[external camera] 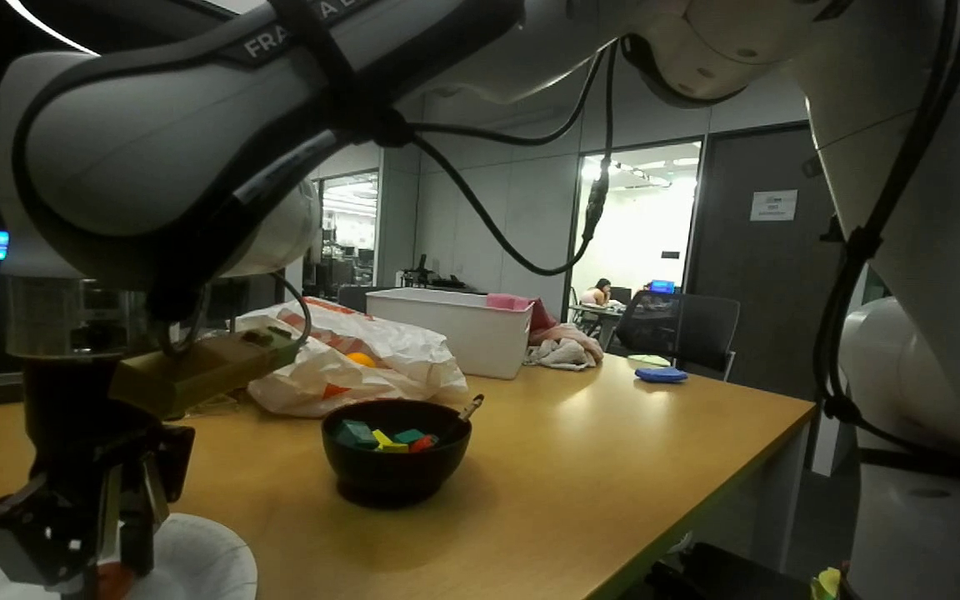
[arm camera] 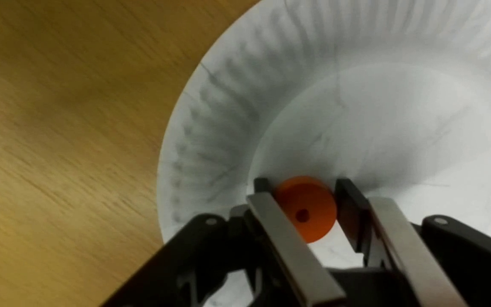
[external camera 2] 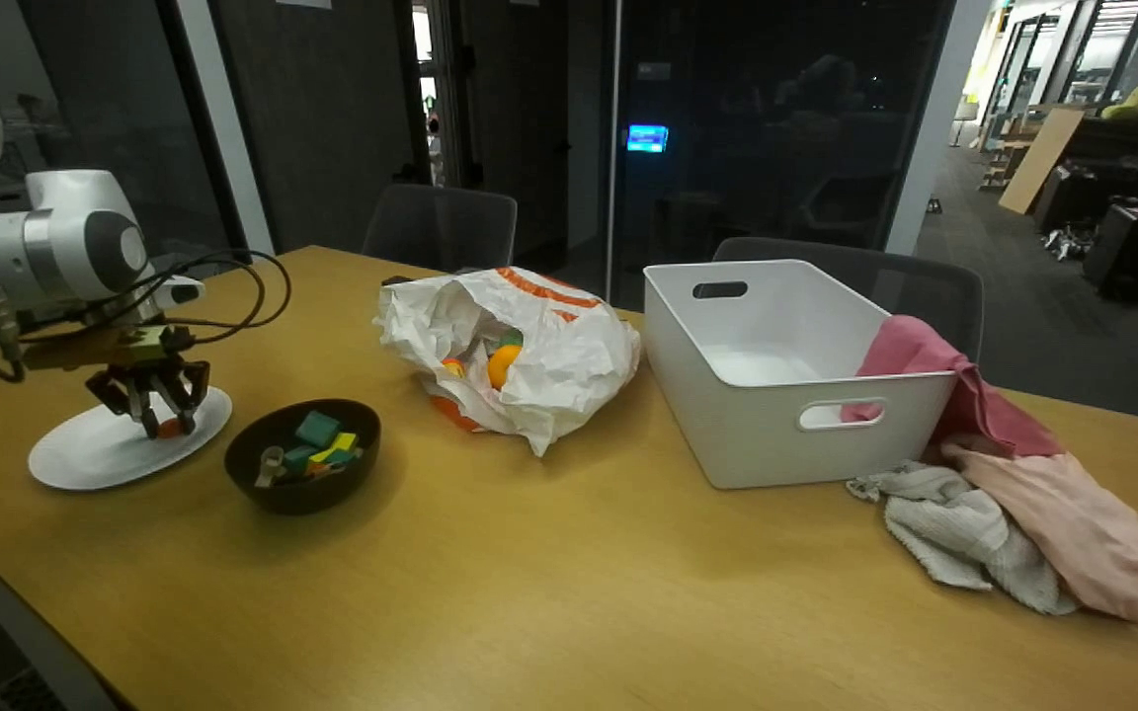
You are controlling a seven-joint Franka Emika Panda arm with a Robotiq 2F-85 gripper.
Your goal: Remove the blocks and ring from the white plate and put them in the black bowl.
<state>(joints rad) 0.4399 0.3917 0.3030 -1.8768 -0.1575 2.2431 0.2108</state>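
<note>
The ring (arm camera: 318, 209), orange-red with a small dark hole, sits low over the white plate (arm camera: 382, 106). My gripper (arm camera: 303, 187) points down with one finger on each side of it, and both pads appear to touch its edge. Whether the ring still rests on the plate cannot be told. In both exterior views the fingertips are down at the plate (external camera 2: 85, 459), around the ring. Beside the plate stands the black bowl (external camera 2: 302, 499), which holds several blocks, among them a teal block (external camera 2: 317, 429) and a yellow block (external camera 2: 334, 449), plus a reddish piece (external camera: 423, 443).
Behind the bowl lies a crumpled white bag (external camera 2: 569, 365) with an orange item inside. A tall white bin (external camera 2: 806, 444) stands farther along the table, pink and grey cloths (external camera 2: 964, 538) beside it. A stick-like piece (external camera: 472, 407) leans over the bowl's rim. Cables loop from the arm.
</note>
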